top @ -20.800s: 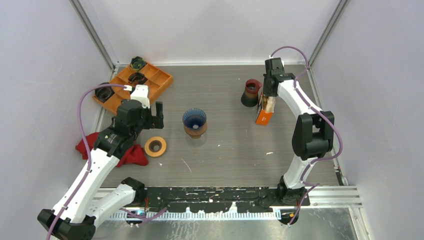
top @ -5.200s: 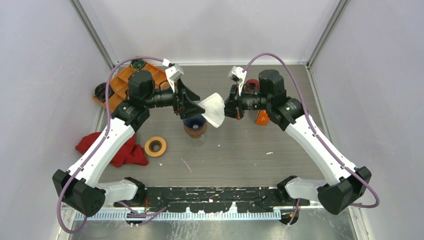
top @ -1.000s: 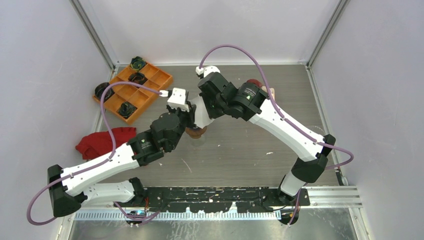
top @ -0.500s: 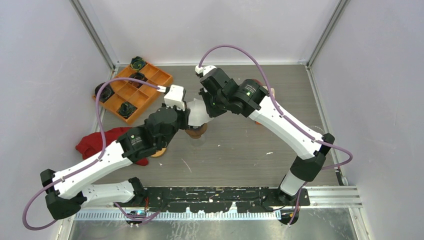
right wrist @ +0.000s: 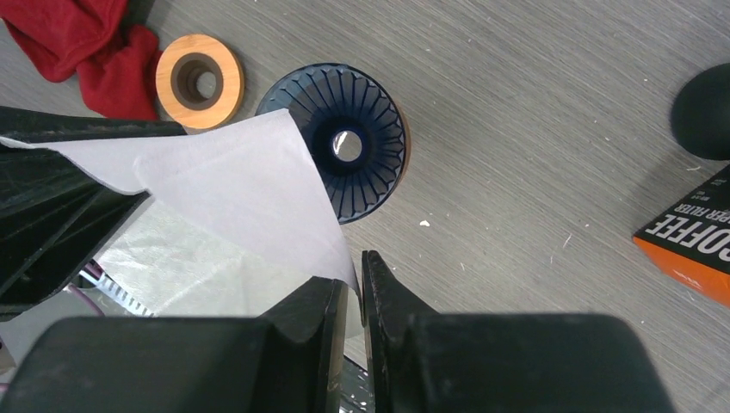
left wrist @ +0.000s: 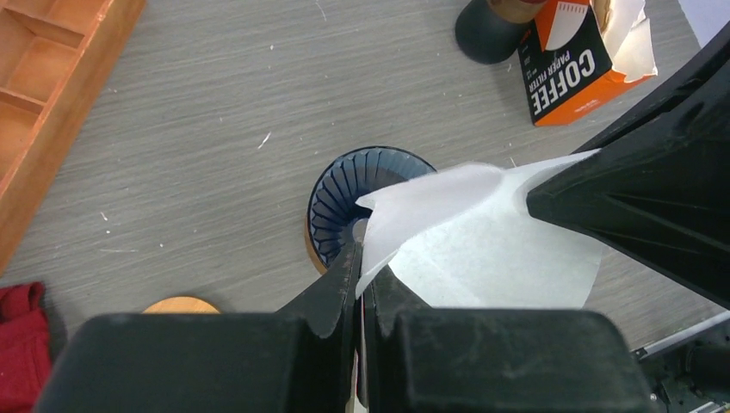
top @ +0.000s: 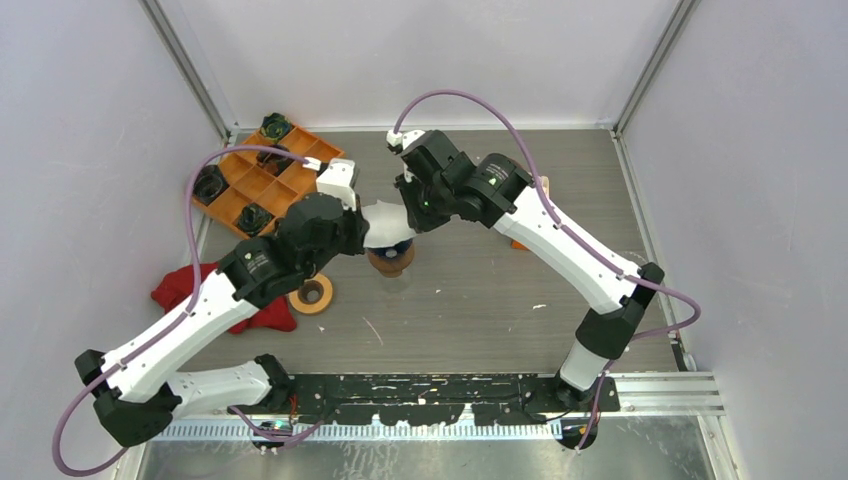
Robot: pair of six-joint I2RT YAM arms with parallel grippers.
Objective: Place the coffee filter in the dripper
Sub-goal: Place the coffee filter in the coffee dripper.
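White thin paper, the coffee filter [left wrist: 482,249] is clenched in my left gripper [left wrist: 361,258] above the ribbed blue cone-shaped dripper [right wrist: 361,146], while my right gripper [right wrist: 351,275], barely parted, touches its corner, grip unclear.

Lettering appears on one item only, the orange coffee filter box [left wrist: 572,73].

Left wrist view: the box's black panel carries "COFFEE" in large white capitals, with "PAPER FILTER" in smaller white capitals alongside it. Both lines are upside down in the frame, slanting across the panel. A white fan-shaped filter pictogram sits at the panel's upper end.

Right wrist view: the same box [right wrist: 689,245] is cut by the right edge of the frame. Only "OFFEE" of the large word shows, and the smaller line beside it is partly legible, ending in "FILTER".

Top external view: the lettering is not readable.
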